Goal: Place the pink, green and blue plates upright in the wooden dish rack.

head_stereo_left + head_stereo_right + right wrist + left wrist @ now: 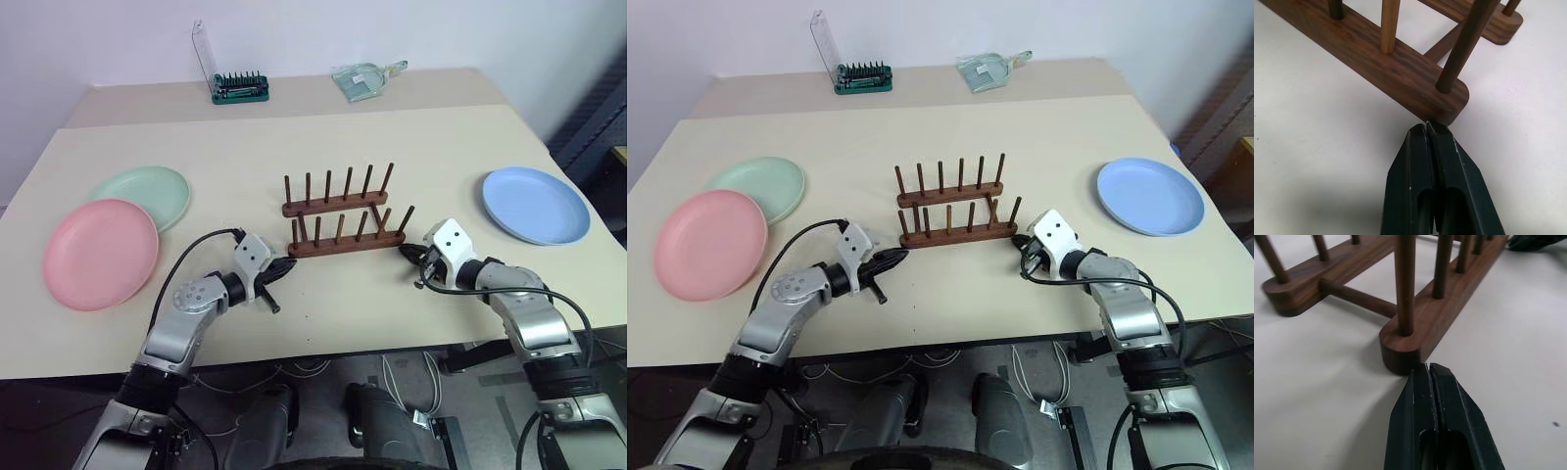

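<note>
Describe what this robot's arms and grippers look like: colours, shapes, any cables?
Both arms are silver-grey metal with rounded black joints. A white block with small dark dots sits at each wrist. The left gripper and right gripper each have two tapered black fingers. A black cable loops along the left arm; another trails beside the right.

Table (294,166): wooden dish rack (343,220) at centre, rails running 9 to 3 o'clock, one behind the other.

Rack's 9 o'clock, well apart: two plates, one (98,253) nearer the front edge, the other (147,194) just behind it at 1 o'clock, its rim overlapped by the first.

Rack's 3 o'clock, well apart: third plate (536,204).

Rack's 11 o'clock, at the back edge: bit set (241,88).

Rack's 12 o'clock, back edge: dustpan (361,78).

Front rail's 9 o'clock end: left gripper (286,264); 3 o'clock end: right gripper (408,254).
</note>
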### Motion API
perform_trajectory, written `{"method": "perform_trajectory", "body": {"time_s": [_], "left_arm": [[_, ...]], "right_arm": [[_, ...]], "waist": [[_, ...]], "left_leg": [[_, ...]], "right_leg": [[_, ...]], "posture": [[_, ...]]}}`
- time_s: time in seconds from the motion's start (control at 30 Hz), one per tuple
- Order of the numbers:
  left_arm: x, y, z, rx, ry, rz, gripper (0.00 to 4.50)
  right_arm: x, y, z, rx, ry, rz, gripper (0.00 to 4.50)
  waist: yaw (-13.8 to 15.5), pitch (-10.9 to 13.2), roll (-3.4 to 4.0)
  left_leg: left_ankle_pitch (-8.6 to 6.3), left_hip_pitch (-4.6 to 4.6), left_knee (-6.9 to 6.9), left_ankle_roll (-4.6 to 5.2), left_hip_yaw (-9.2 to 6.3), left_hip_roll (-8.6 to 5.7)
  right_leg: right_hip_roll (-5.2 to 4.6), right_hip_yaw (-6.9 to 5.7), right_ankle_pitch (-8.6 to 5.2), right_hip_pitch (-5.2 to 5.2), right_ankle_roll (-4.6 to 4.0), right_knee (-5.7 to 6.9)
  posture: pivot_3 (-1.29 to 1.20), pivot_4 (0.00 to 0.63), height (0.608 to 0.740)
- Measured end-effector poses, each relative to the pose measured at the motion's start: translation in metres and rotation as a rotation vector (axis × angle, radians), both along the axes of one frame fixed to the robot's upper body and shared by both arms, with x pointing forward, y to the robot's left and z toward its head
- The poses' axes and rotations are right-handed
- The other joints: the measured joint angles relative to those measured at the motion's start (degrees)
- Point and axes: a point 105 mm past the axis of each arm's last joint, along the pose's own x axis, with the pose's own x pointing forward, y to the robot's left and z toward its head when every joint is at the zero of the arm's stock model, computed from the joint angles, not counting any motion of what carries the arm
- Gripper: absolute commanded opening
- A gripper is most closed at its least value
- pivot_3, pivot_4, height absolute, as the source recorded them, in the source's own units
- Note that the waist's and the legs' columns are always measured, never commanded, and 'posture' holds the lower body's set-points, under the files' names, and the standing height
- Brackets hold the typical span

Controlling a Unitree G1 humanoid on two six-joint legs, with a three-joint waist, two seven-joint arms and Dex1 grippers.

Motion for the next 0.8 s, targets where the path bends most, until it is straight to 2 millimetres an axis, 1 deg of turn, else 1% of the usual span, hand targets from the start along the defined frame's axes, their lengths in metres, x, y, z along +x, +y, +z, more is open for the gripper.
{"method": "perform_trajectory", "body": {"time_s": [0.33, 0.37, 0.43, 0.53, 0.6, 0.67, 0.7, 0.77, 0.8], "left_arm": [[0.004, 0.004, 0.001, 0.001, -0.007, 0.026, 0.01], [0.003, 0.004, 0.002, -0.001, -0.006, 0.027, 0.01], [-0.007, 0.015, 0.002, -0.004, 0.011, 0.030, 0.01], [-0.025, 0.033, 0.005, -0.043, 0.057, 0.043, 0.83], [-0.043, 0.047, 0.015, -0.114, 0.081, 0.055, 1.89], [-0.053, 0.066, 0.036, -0.174, 0.046, 0.107, 2.90], [-0.055, 0.082, 0.049, -0.192, 0.009, 0.165, 3.45], [-0.058, 0.109, 0.069, -0.208, -0.055, 0.281, 4.45], [-0.060, 0.122, 0.075, -0.209, -0.082, 0.351, 4.45]], "right_arm": [[0.000, 0.000, 0.000, -0.006, -0.008, 0.007, 0.04], [-0.001, 0.001, 0.000, -0.006, -0.007, 0.013, 0.04], [-0.006, 0.001, 0.000, -0.018, -0.001, 0.036, 0.04], [-0.010, -0.002, 0.002, -0.038, 0.006, 0.060, 0.00], [-0.014, -0.005, 0.003, -0.058, 0.015, 0.075, 0.00], [-0.022, -0.003, 0.006, -0.071, 0.034, 0.122, 0.00], [-0.027, 0.001, 0.009, -0.068, 0.040, 0.165, 0.00], [-0.035, 0.012, 0.018, -0.049, 0.045, 0.242, 0.00], [-0.039, 0.018, 0.024, -0.036, 0.046, 0.285, 0.00]], "waist": [[-0.01, -0.01, 0.00], [-0.03, -0.01, 0.00], [-0.31, -0.01, 0.00], [-0.37, 0.02, -0.02], [-0.26, 0.06, -0.05], [-0.17, 0.09, -0.05], [-0.09, 0.09, -0.05], [-0.03, 0.09, -0.04], [0.01, 0.09, -0.05]], "left_leg": [[0.00, 0.01, 0.00, 0.00, 0.00, 0.00], [0.00, 0.00, 0.00, 0.00, 0.00, 0.00], [0.00, -0.01, -0.08, 0.00, 0.00, 0.00], [0.00, -0.07, -0.12, 0.00, 0.00, 0.01], [-0.01, -0.12, -0.11, -0.01, -0.01, 0.01], [-0.07, -0.15, -0.10, -0.11, -0.03, 0.02], [-0.09, -0.14, -0.10, -0.14, -0.05, 0.02], [-0.10, -0.14, -0.09, -0.14, -0.04, 0.03], [-0.10, -0.14, -0.09, -0.15, -0.05, 0.03]], "right_leg": [[0.00, 0.00, 0.00, 0.00, 0.00, 0.01], [0.00, 0.00, 0.00, 0.00, 0.00, 0.01], [-0.01, 0.01, -0.01, -0.05, -0.01, -0.01], [-0.02, 0.01, -0.03, -0.13, 0.00, -0.02], [-0.04, 0.02, -0.04, -0.15, -0.01, -0.05], [-0.05, 0.02, -0.06, -0.17, 0.00, -0.05], [-0.05, 0.02, -0.07, -0.15, 0.01, -0.05], [-0.05, 0.02, -0.08, -0.13, 0.01, -0.06], [-0.05, 0.02, -0.08, -0.12, 0.02, -0.08]], "posture": [[0.00, 0.150, 0.740], [0.00, 0.150, 0.740], [0.00, 0.150, 0.740], [0.00, 0.150, 0.740], [0.00, 0.150, 0.740], [0.00, 0.150, 0.740], [0.00, 0.150, 0.740], [0.00, 0.150, 0.740], [0.00, 0.150, 0.740]]}}
